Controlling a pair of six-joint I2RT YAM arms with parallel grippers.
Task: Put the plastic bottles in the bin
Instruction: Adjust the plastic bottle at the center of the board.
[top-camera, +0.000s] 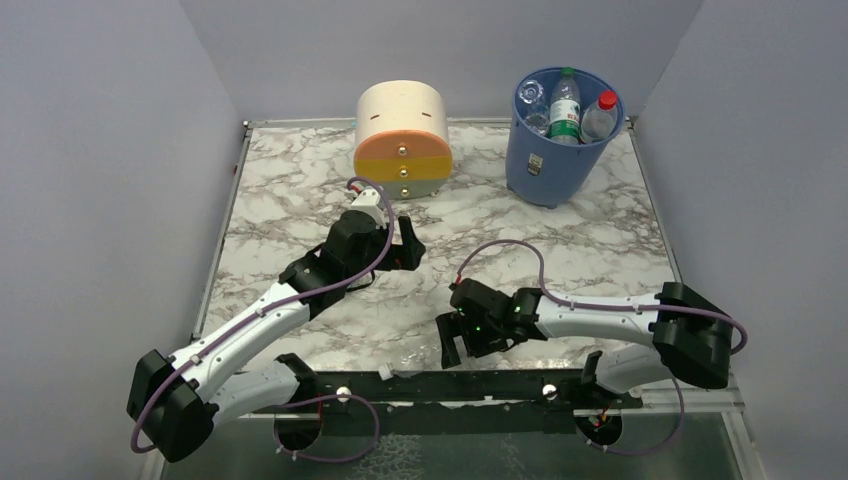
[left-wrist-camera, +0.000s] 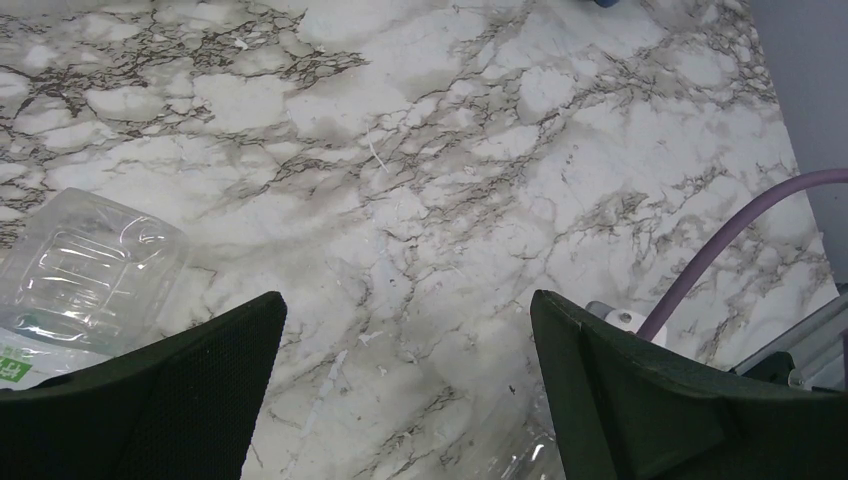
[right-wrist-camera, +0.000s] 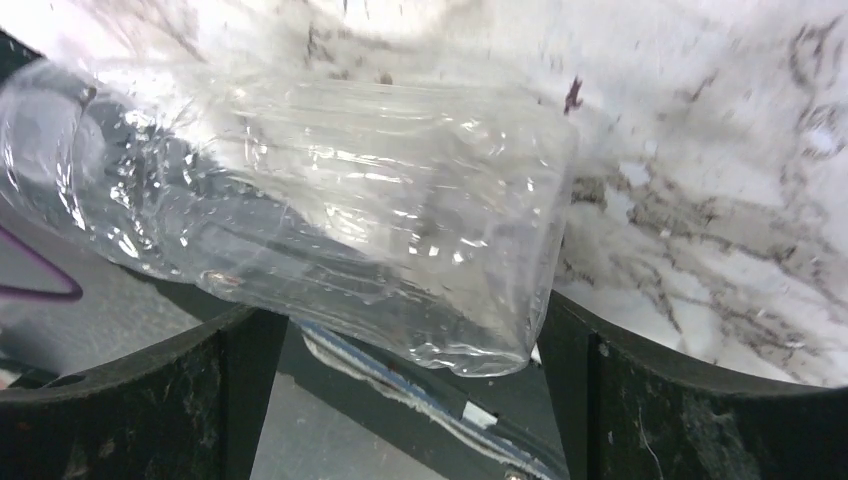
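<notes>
Three plastic bottles stand in the blue bin (top-camera: 548, 160): a green-label bottle (top-camera: 565, 112), a red-capped bottle (top-camera: 600, 115) to its right and a clear bottle (top-camera: 531, 95) to its left. Well in front of the bin, at the near edge of the marble desk (top-camera: 600, 250), the right jaws are spread wide, with a see-through bottle (right-wrist-camera: 330, 230) lying crosswise at their tips. In front of the bin and to its left, the left jaws are also wide, empty, with a ribbed bottle (left-wrist-camera: 85, 275) lying beside one finger.
</notes>
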